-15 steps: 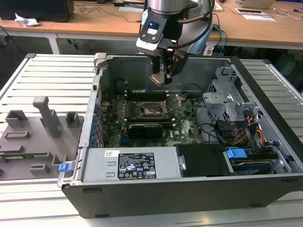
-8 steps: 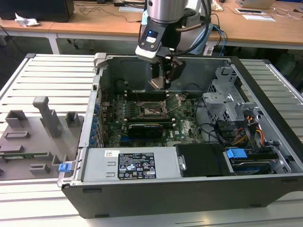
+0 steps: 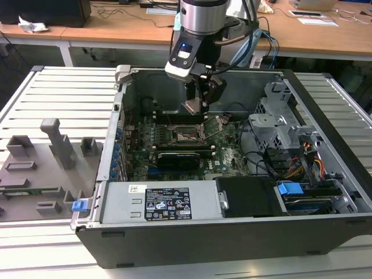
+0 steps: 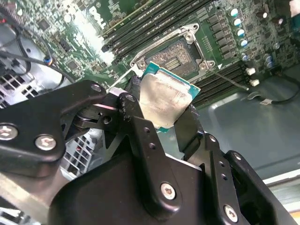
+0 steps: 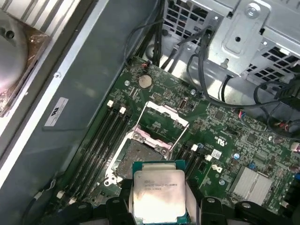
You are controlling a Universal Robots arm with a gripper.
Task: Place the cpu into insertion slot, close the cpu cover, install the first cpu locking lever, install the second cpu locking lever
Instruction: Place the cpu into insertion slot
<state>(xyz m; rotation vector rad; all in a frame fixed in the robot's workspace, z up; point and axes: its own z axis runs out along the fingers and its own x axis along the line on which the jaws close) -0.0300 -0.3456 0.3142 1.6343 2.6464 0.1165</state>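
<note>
So the claw [image 3: 199, 100] is clamped onto the cpu [image 4: 165, 101]. Its two black fingers [image 4: 190, 125] are spread only as wide as the chip and pinch it by opposite edges, with the smudged silvery top showing in both wrist views. There's one cpu and it's hanging in the air, tilted, not seated. Going by the exterior view's clock face, the single insertion slot [image 3: 187, 135] sits at about 6 o'clock from the claw, with a clear gap between chip and socket and its pin grid bare. The one cpu cover [image 5: 169, 114] is flipped up off the socket. Two banks of long memory slots [image 5: 105, 140] flank the socket, and one coin cell [image 5: 144, 81] sits near a corner of the board. Further out in the exterior view, one black expansion card [image 3: 180, 158] lies at 6 o'clock from the socket, and one power supply [image 3: 165, 203] is past that. One metal drive cage [image 3: 279, 116] is at 3 o'clock. I count two blue plastic tabs [image 3: 289, 189]. It's all inside one computer case [image 3: 232, 238], and a grey fixture tray [image 3: 35, 174] sits outside it at 9 o'clock.
</note>
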